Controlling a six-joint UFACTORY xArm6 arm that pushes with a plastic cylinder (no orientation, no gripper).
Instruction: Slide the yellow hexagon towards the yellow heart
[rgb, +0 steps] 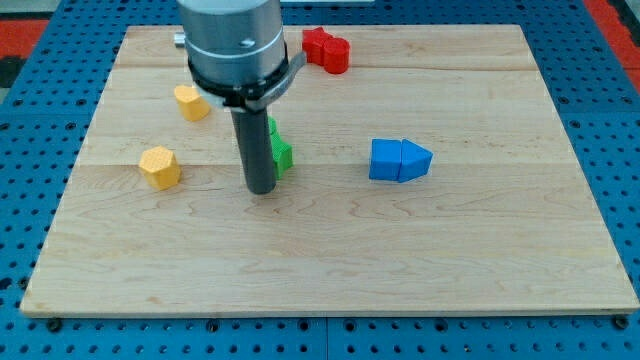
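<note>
Two yellow blocks lie at the view's left of the wooden board (480, 260). The lower one (160, 167) looks like the yellow hexagon. The upper one (191, 102) looks like the yellow heart, though the shapes are hard to tell apart. They lie a short way from each other. My tip (262, 190) is low over the board to the right of the hexagon and a little lower, apart from it. It does not touch either yellow block.
A green block (283, 152) sits right behind the rod, partly hidden by it. A red block (327, 50) lies near the view's top edge. A blue cube (385, 160) and a blue triangle (417, 160) touch each other right of centre.
</note>
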